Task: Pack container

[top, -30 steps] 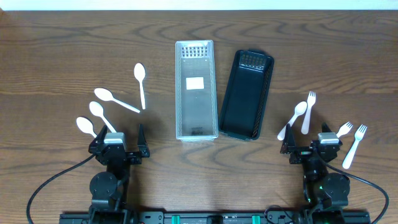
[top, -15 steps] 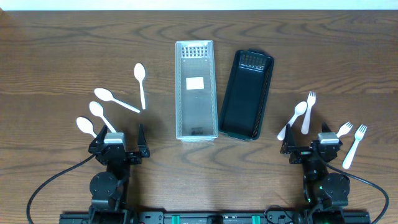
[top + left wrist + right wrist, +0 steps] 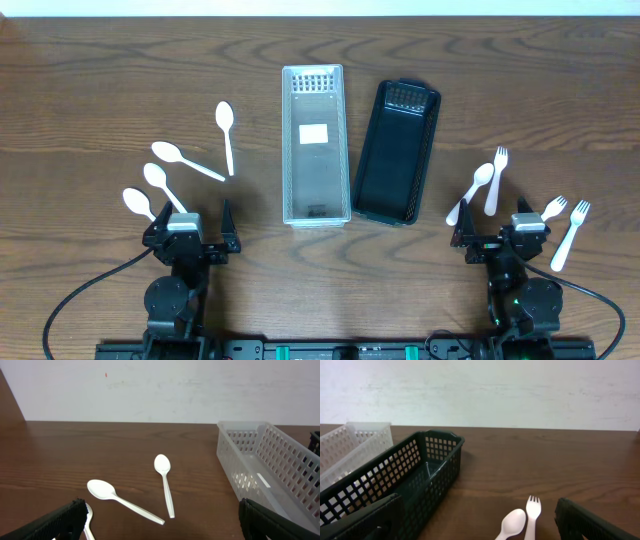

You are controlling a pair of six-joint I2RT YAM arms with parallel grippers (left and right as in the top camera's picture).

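The left fingers [image 3: 55, 521] are seen spread wide at the lower corners of the left wrist view, with nothing held between them; the right fingers [image 3: 366, 519] are likewise parted and empty. Both pairs are parked low at the near edge of the worktop [image 3: 90, 80], the left pair near and to the left of the clear basket [image 3: 315, 145], the right pair well to its right.

Four spoons [image 3: 185, 160] are scattered to the left of the clear basket, apart from it; the two nearest lie just beside the left fingers. The black basket [image 3: 397, 152] is set just to the right of the clear basket, slightly skewed, the two closest at their near ends. Further right of the clear basket, a lone spoon [image 3: 472, 192] and three forks [image 3: 496, 180] are laid out; two of the forks are furthest from it.

The cutlery is judged to be thin plastic: light, stiff, smooth, and lying flat; a pinch across the handle at mid-length is preferred, since a rounded bowl could skid or flick away. The baskets are judged light enough to be shoved by a bump; both appear empty but for a label in the clear basket.

Open worktop is left on all sides of the clear basket except its right; its raised rim must be cleared, and pieces are best laid lengthwise into its narrow opening.
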